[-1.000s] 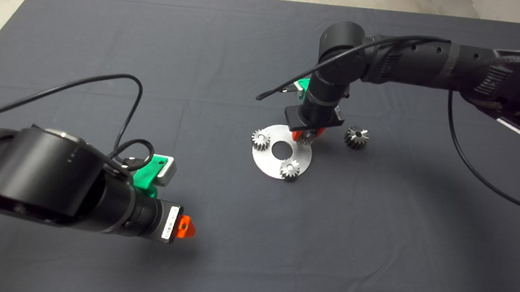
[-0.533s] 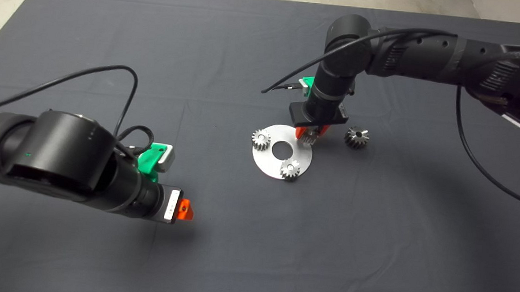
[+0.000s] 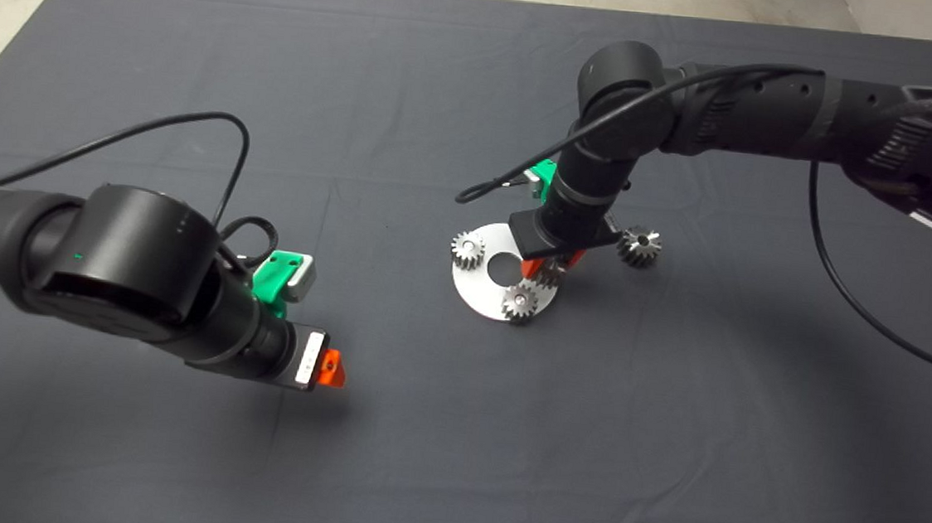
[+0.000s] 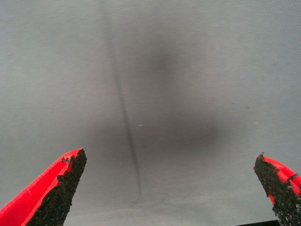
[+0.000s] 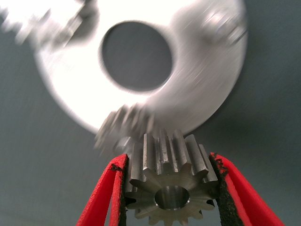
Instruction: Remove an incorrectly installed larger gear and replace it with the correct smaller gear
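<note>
The right claw (image 3: 547,268) reaches down from the arm entering at the right edge of the head view and sits just right of centre frame, over the right part of a round silver plate (image 3: 476,291). It is closed around the smaller gear (image 3: 550,276). In the right wrist view this gear (image 5: 170,186) is pinched on opposite sides of its coarse teeth by the black pads of the claw (image 5: 168,160), its round centre hole facing the camera. Whether the gear touches the plate (image 5: 197,103) below it cannot be told; the plate and what stands on it are blurred there.

The plate lies on the dark mat (image 3: 417,457) of the table and has a large round hole in its middle. Two small bright gears stand on it: one (image 3: 467,249) at its upper left rim, the other (image 3: 519,301) at its lower right rim, just beside the held gear.

The larger gear (image 3: 640,246), dark grey, rests on the mat to the right of the plate, apart from it and close to the right arm's wrist.

The left claw (image 3: 331,369) hangs at the lower left of the head view, well apart from the plate. In the left wrist view its red fingers (image 4: 51,188) stand spread wide, the claw (image 4: 169,188) holding nothing, with only bare mat between them.
</note>
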